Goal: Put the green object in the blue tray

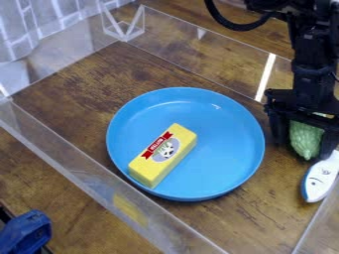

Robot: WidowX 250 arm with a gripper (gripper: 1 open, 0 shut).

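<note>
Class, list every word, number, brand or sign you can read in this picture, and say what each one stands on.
No text can be read.
Red label with a pale round emblem on the yellow block: too small and blurred to read.
Dark marks on the white-and-blue fish-shaped item: no lettering legible.

My arm (312, 50) is all black, blocky segments with a black cable, ending in a dark two-fingered hand (303, 131).
</note>
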